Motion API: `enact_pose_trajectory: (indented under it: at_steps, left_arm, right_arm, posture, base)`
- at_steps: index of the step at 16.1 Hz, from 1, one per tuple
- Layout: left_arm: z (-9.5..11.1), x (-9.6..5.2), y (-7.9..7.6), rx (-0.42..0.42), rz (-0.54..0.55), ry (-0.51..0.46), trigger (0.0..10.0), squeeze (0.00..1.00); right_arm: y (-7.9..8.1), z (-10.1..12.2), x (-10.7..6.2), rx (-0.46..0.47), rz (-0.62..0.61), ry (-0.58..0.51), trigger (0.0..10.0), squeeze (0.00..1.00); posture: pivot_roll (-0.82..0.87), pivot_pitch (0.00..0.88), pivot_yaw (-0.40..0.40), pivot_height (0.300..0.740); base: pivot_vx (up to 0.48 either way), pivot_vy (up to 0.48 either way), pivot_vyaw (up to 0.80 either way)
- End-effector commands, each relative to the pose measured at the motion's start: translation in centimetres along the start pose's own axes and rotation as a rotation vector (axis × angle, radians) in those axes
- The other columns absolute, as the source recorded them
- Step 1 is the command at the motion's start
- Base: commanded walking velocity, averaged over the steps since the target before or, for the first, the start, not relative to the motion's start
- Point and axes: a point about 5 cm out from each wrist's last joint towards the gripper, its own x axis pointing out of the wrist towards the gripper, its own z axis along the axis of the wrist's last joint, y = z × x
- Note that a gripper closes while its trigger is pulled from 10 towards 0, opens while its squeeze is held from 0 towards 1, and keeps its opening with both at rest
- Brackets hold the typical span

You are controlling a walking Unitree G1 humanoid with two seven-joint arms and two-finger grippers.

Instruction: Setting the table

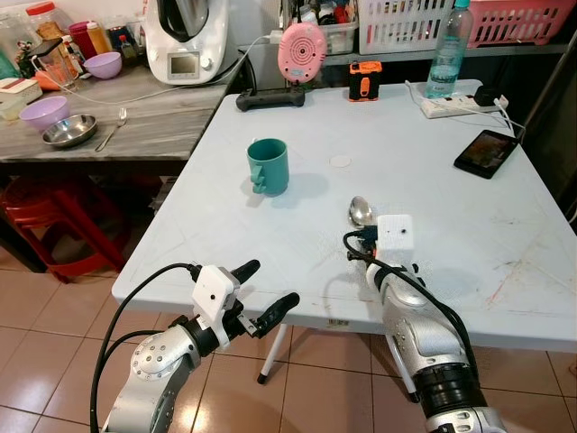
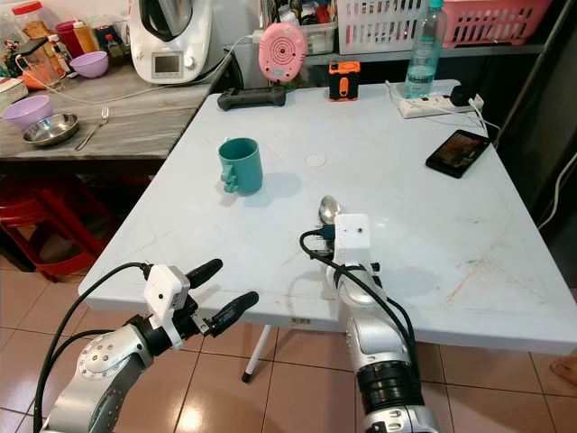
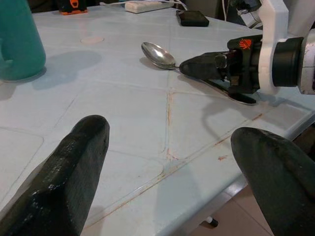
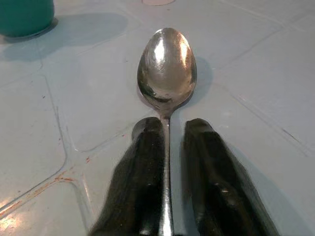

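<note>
A: Far edge of the tabletop (image 1: 505, 262)?
B: Pink round gadget (image 1: 301, 52) on a black stand, orange-black device (image 1: 364, 80), water bottle (image 1: 448, 50), white power strip (image 1: 453, 105). Phone (image 1: 486, 152) lies near the right edge.
A: Side counter (image 1: 153, 126)?
B: White kitchen machine (image 1: 187, 41), purple bowls (image 1: 44, 113), steel bowl (image 1: 69, 131), fork (image 1: 114, 128). Red stool (image 1: 50, 221) below it.

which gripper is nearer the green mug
Right. The right gripper, shut on the spoon, sits on the table to the right of the green mug; the left gripper hovers open off the table's near edge.
</note>
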Motion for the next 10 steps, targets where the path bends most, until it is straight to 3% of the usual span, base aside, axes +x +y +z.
enact_pose_trajectory:
  at_steps: [1,5,6,7,10]
  left_arm:
    - [0.15,-0.09,0.17,0.012,0.005,0.011,10.0,0.0]
    - [0.23,-0.09,0.08,0.012,0.001,0.014,10.0,0.0]
    - [0.23,-0.05,0.08,0.012,0.001,0.015,10.0,0.0]
    - [0.2,-0.02,0.05,0.012,0.0,0.017,10.0,0.0]
    - [0.16,0.03,0.06,0.012,-0.002,0.024,10.0,0.0]
  right_arm:
    - [0.15,0.47,-0.09,0.022,0.003,-0.012,10.0,1.0]
    - [0.31,0.66,-0.15,0.013,0.013,-0.005,10.0,1.0]
    - [0.3,0.81,-0.13,0.015,0.016,-0.006,10.0,0.8]
    - [0.31,0.92,-0.06,0.017,0.022,-0.006,10.0,0.0]
    - [0.24,0.21,0.09,0.008,0.039,0.043,10.0,0.0]
  posture:
    - [-0.07,0.036,0.131,0.74]
    - [-0.07,0.038,0.133,0.74]
    - [-0.07,0.038,0.133,0.74]
    - [-0.07,0.04,0.133,0.74]
    - [-0.07,0.041,0.134,0.74]
  base:
    - [0.0,0.0,0.0]
    - [0.0,0.0,0.0]
    - [0.0,0.0,0.0]
    - [0.0,0.0,0.0]
    - [0.0,0.0,0.0]
